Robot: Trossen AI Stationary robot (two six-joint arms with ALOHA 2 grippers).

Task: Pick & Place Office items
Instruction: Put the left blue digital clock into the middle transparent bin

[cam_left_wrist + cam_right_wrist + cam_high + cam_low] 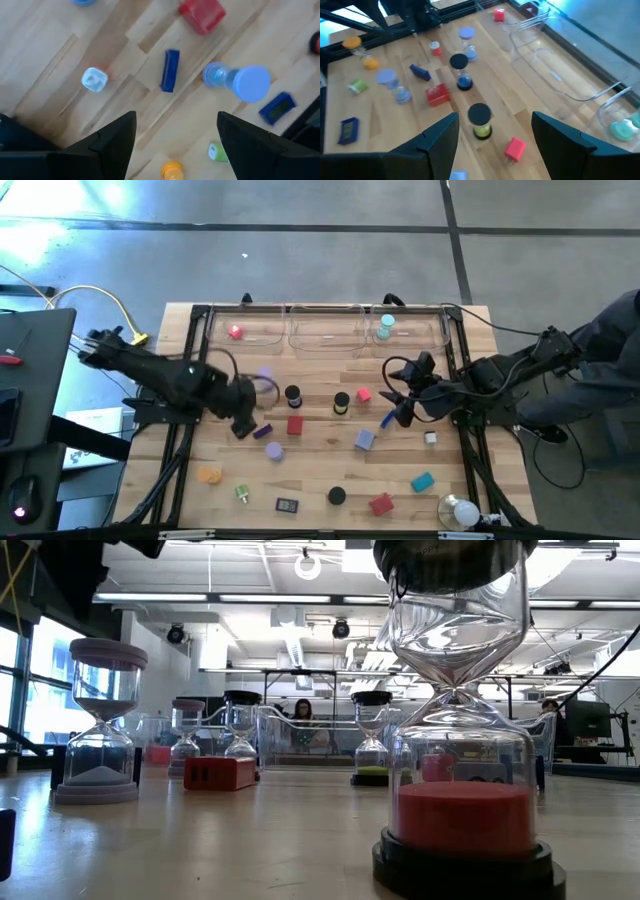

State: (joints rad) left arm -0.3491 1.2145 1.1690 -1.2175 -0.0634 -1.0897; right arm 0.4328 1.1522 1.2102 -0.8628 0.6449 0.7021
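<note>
Office items [294, 425] lie scattered across the wooden table [320, 480], a few inside the clear trays [325, 330]; left gripper [243, 427] and right gripper [402, 412] both hover part-open, holding nothing.

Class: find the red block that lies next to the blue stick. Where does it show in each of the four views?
High view: red block, near the table's middle.
Low view: left of centre, flat on the tabletop.
Left wrist view: at the top edge, right of centre.
Right wrist view: left of centre.
Shared landmark: the lavender-capped sand timer close by the block; it shows in all four views.
</note>
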